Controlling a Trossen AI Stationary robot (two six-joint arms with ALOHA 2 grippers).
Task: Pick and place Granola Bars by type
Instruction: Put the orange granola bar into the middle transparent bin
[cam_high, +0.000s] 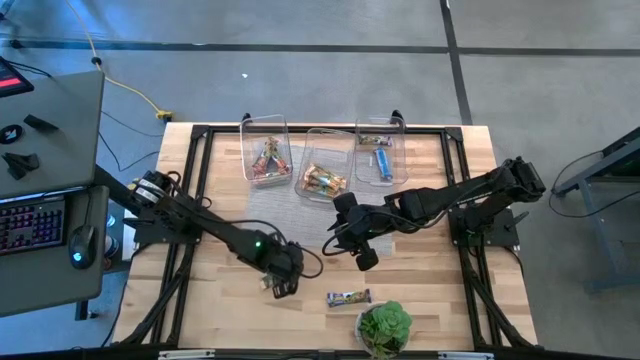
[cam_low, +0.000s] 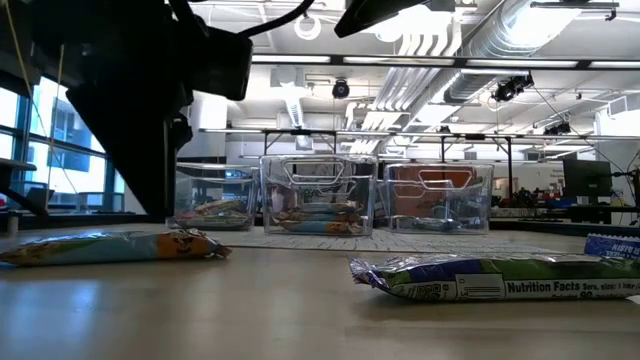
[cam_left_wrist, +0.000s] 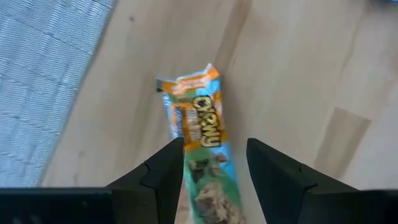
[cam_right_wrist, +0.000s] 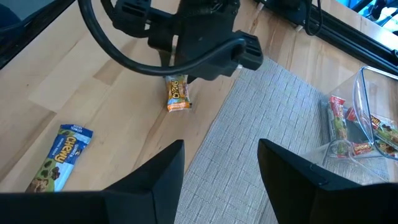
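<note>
An orange-and-teal granola bar (cam_left_wrist: 199, 118) lies flat on the wooden table; it is also seen in the low view (cam_low: 110, 245). My left gripper (cam_left_wrist: 214, 144) is open and points down over its near end, one finger on each side; I cannot tell whether a finger touches it. In the high view the left gripper (cam_high: 282, 280) covers most of that bar (cam_high: 268, 286). A blue-green bar (cam_high: 348, 297) lies flat near the front edge. My right gripper (cam_right_wrist: 221, 149) is open and empty, hovering over the grey mat (cam_right_wrist: 249, 124) at the table's middle (cam_high: 362, 255).
Three clear bins stand along the far edge: the left one (cam_high: 266, 150) holds red-pink bars, the middle one (cam_high: 325, 170) orange-gold bars, the right one (cam_high: 381, 150) a blue bar. A green potted plant (cam_high: 385, 325) sits at the near edge, right of the blue-green bar.
</note>
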